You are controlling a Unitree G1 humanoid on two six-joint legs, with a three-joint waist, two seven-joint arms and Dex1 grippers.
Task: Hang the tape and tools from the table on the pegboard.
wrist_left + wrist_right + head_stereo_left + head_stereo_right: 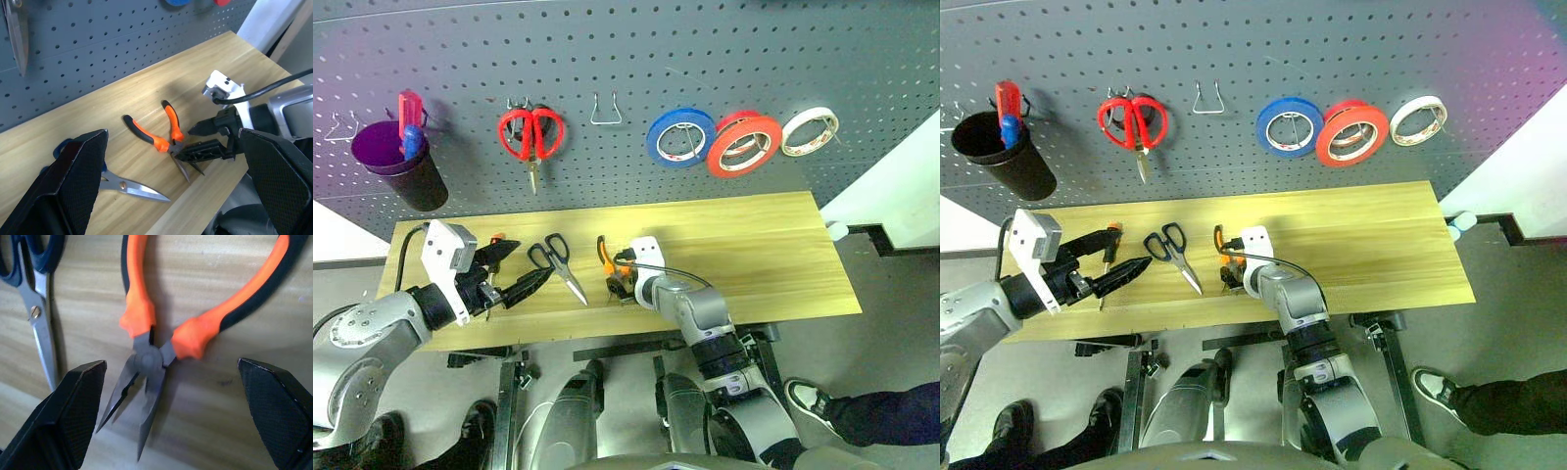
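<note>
Right gripper (171, 416) fingers spread wide around pliers (151, 347) on desk (754, 245), left gripper (514, 269) fingers released, no legible writing

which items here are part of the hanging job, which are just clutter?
Job: pliers, dark scissors, screwdriver on the table; orange tape already on the pegboard.
Not job: red scissors, blue tape, white tape, cup.
</note>
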